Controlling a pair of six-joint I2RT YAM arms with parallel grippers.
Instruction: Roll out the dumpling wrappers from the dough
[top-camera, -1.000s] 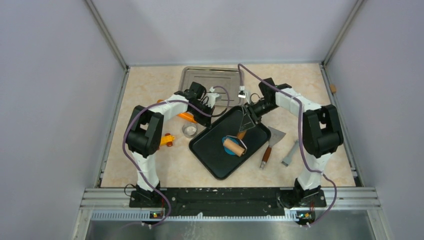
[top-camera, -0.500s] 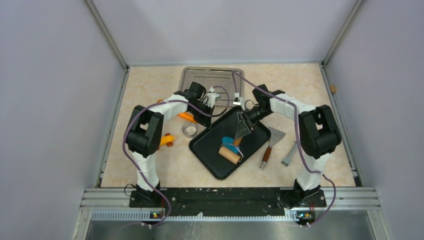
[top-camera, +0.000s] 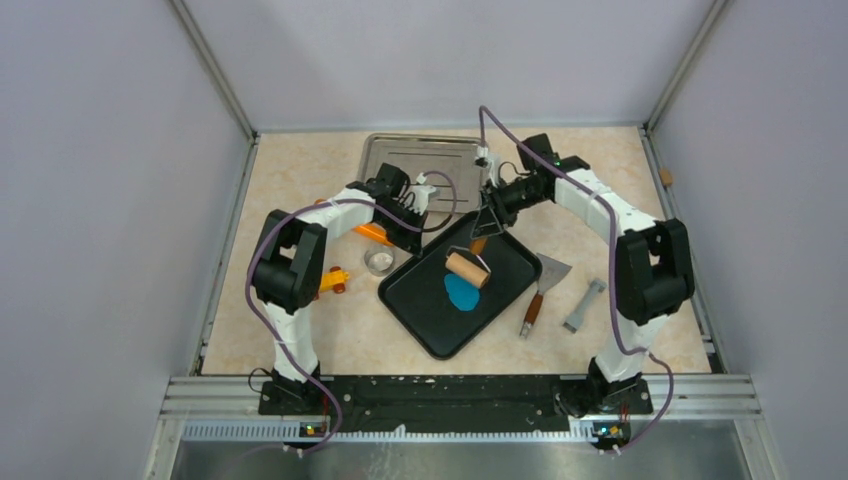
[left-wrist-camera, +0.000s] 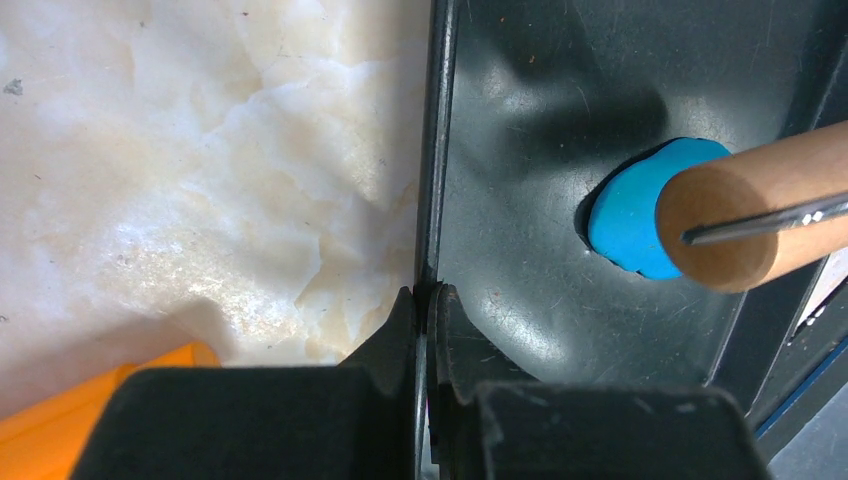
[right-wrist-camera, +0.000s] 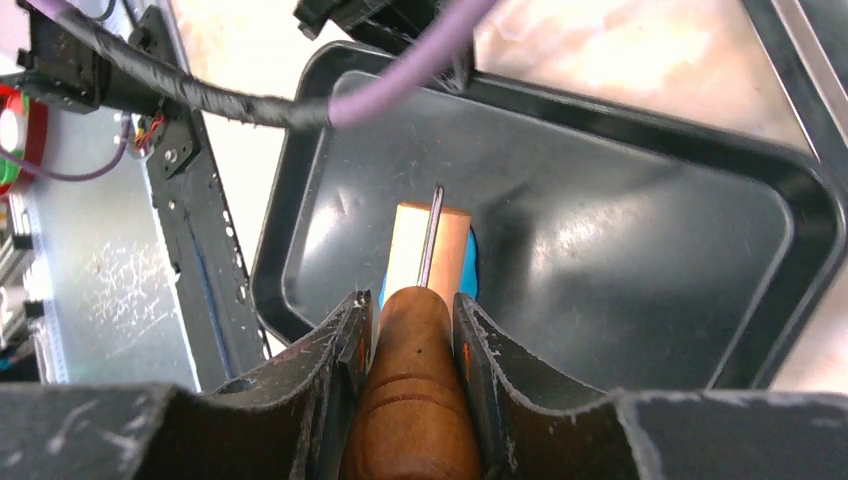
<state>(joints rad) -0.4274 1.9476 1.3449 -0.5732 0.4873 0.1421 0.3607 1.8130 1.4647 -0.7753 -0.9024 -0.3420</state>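
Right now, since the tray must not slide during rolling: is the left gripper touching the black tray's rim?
Touching. The left wrist view shows the left gripper shut on the rim of the black tray.

The tan wooden roller (left-wrist-camera: 760, 215) covers the right part of the flat bright blue dough (left-wrist-camera: 625, 215) and runs off the left-wrist view's edge — from the right wrist only blue slivers show. An orange plastic piece (left-wrist-camera: 50, 435) is cut off at the corner.

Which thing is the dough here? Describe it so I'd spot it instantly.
Find the black tray in the middle of the table. On its floor lies the dough, a flat blob beside the wooden roller. Nothing else on the tray is bright blue.
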